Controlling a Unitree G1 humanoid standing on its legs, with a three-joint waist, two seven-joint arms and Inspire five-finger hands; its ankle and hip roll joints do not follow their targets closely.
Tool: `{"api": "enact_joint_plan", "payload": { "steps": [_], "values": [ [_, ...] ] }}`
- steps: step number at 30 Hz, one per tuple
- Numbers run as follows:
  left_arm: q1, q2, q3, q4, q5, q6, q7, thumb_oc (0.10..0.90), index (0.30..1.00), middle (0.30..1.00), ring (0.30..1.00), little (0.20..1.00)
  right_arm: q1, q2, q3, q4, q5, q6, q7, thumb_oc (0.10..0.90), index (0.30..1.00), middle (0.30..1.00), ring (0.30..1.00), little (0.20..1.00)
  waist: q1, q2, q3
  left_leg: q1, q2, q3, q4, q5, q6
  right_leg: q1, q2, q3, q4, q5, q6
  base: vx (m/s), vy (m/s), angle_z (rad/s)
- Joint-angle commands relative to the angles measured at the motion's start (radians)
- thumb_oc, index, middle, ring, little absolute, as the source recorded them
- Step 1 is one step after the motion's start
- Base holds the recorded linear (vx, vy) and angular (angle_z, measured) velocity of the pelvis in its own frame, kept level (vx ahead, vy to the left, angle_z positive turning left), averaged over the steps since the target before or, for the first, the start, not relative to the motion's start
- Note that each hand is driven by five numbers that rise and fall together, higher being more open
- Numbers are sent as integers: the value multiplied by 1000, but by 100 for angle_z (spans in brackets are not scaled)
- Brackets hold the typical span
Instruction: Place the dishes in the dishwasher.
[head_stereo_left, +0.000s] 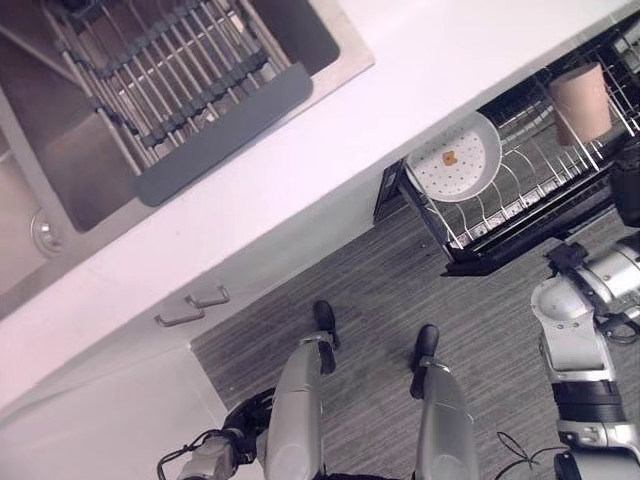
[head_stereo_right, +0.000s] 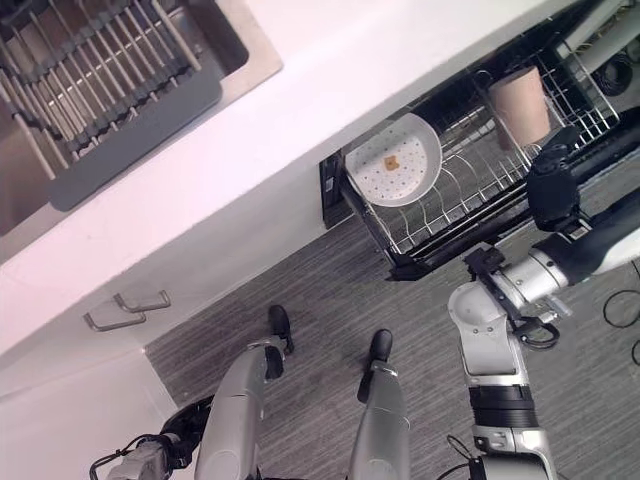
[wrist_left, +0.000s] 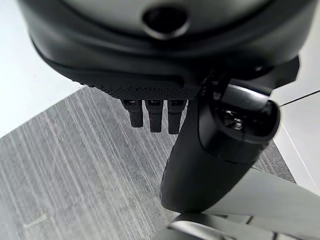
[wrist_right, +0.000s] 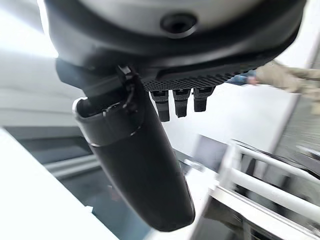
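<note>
Starting at the far left, the sink (head_stereo_left: 70, 170) is set into the white worktop (head_stereo_left: 330, 150) and carries a wire drying rack (head_stereo_left: 170, 80) with a grey lip; no dishes are seen on it. Below the worktop, a cupboard front bears two bar handles (head_stereo_left: 195, 308). The left hand (wrist_left: 155, 112) hangs low over the grey floor (head_stereo_left: 370, 300), fingers straight and relaxed, holding nothing. Further right, the dishwasher rack (head_stereo_right: 470, 190) is pulled out beneath the worktop. A white plate (head_stereo_right: 393, 160) stands tilted among its tines, and a tan cup (head_stereo_right: 520, 105) sits further along. The right hand (head_stereo_right: 553, 185) swings quickly, pointing out into the room, fingers straight, empty. Judgement: the plate is stiff, smooth and breakable, best taken by its rim; the cup is light and best gripped round its wall.
</note>
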Motion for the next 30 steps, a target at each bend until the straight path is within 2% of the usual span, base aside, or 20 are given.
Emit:
{"api": "enact_joint_plan", "payload": {
  "steps": [1,4,6,7,8,9,10,11,12,13,15,17,19,21,22,23,24,30],
  "values": [
    [112,-69,-17,10,-8,-3,-30,800,900,900,900,900,29,-67,-178,-164,-112,-140,-420,800,900,900,900,900,-35,36,-17,28,-29,-87,-147,8,-64,12,61,-49,176,-197,-58,0,0,0],
    [114,-68,-8,13,-3,-2,-32,800,900,900,900,900,62,-50,-251,-209,-136,-157,-420,800,900,900,900,900,-44,32,-17,33,-29,-84,-147,5,-63,8,61,-48,179,-197,-57,0,0,0],
    [105,-66,4,9,-2,17,-30,800,900,900,900,900,97,-39,-297,-206,-143,-113,-420,800,900,900,900,900,-58,28,-17,42,-28,-80,-147,2,-63,4,62,-42,187,-197,-57,4,16,-5],
    [102,-62,9,6,-2,23,-32,800,900,900,900,900,113,-47,-309,-169,-60,-139,-420,800,900,900,900,900,-63,26,-17,45,-27,-78,-147,0,-62,7,63,-40,182,-196,-57,-1,8,-5],
    [102,-61,9,6,-2,24,-32,800,900,900,900,900,115,-50,-311,-159,-39,-147,-420,800,900,900,900,900,-63,26,-17,45,-27,-78,-147,-1,-62,8,64,-39,181,-196,-57,-16,2,-3],
    [95,-58,12,13,-3,28,-34,800,900,900,900,900,128,-54,-338,-41,118,-219,-420,800,900,900,900,900,-70,23,-17,47,-25,-74,-147,-2,-64,11,65,-39,176,-195,-56,-25,-5,-4],
    [90,-56,11,20,-7,27,-37,800,900,900,900,900,130,-53,-346,23,189,-252,-420,800,900,900,900,900,-71,22,-17,48,-25,-73,-147,-3,-65,13,65,-41,172,-194,-56,-44,-27,-5],
    [80,-53,6,36,-17,26,-41,800,900,900,900,900,130,-56,-360,160,332,-316,-420,800,900,900,900,900,-70,20,-17,49,-23,-72,-147,-3,-67,16,66,-44,166,-190,-56,-33,-35,-4],
    [77,-51,4,40,-19,26,-41,800,900,900,900,900,130,-57,-364,204,354,-347,-420,800,900,900,900,900,-70,20,-17,50,-22,-72,-147,-4,-67,17,66,-45,166,-190,-56,-38,-84,-1],
    [63,-43,-7,58,-22,21,-43,800,900,900,900,900,127,-51,-364,356,481,-388,-420,800,900,900,900,900,-65,19,-17,53,-21,-75,-147,-7,-65,19,65,-50,167,-189,-57,-21,-85,1],
    [50,-41,-17,64,-13,19,-36,800,900,900,900,900,121,-37,-348,464,565,-420,-420,800,900,900,900,900,-59,21,-17,53,-22,-79,-147,-6,-64,18,64,-55,171,-187,-58,-20,-85,2],
    [23,-37,-44,70,-10,19,-23,800,900,900,900,900,97,-18,-308,633,680,-435,-335,800,900,900,900,900,-44,27,-17,53,-24,-87,-147,-5,-61,18,61,-63,173,-184,-61,-27,-69,2],
    [-1,-38,-71,86,-22,15,-15,800,900,900,900,900,60,-14,-266,753,777,-407,-236,800,900,900,900,900,-32,37,-17,50,-25,-90,-147,-3,-61,18,59,-70,174,-184,-64,-18,-21,1],
    [-7,-52,-80,77,-26,26,0,800,900,900,900,900,43,-5,-247,781,785,-378,-201,800,900,900,900,900,-25,45,-17,49,-23,-91,-147,-2,-60,18,55,-72,174,-183,-65,0,0,0],
    [-11,-64,-81,61,-20,45,13,800,900,900,900,900,29,-4,-223,802,690,-340,-216,800,900,900,900,900,-17,52,-17,50,-22,-93,-147,-1,-60,18,55,-72,179,-184,-67,0,0,0],
    [-12,-75,-95,42,-20,61,31,800,900,900,900,900,10,-15,-182,782,519,-253,-248,800,900,900,900,900,-8,58,-17,52,-24,-97,-147,1,-61,19,55,-75,186,-186,-70,0,0,0],
    [-14,-76,-111,22,-31,76,46,800,900,900,900,900,-13,-30,-136,750,474,-191,-248,800,900,900,900,900,-4,63,-17,52,-24,-97,-147,2,-60,16,53,-76,192,-187,-70,0,0,0],
    [-37,-85,-138,19,-45,96,53,800,900,900,900,900,-100,-78,-14,761,382,-126,-195,800,900,900,900,900,10,75,-17,56,-23,-101,-147,4,-66,22,51,-86,198,-197,-74,-1,9,1]
  ]
}}
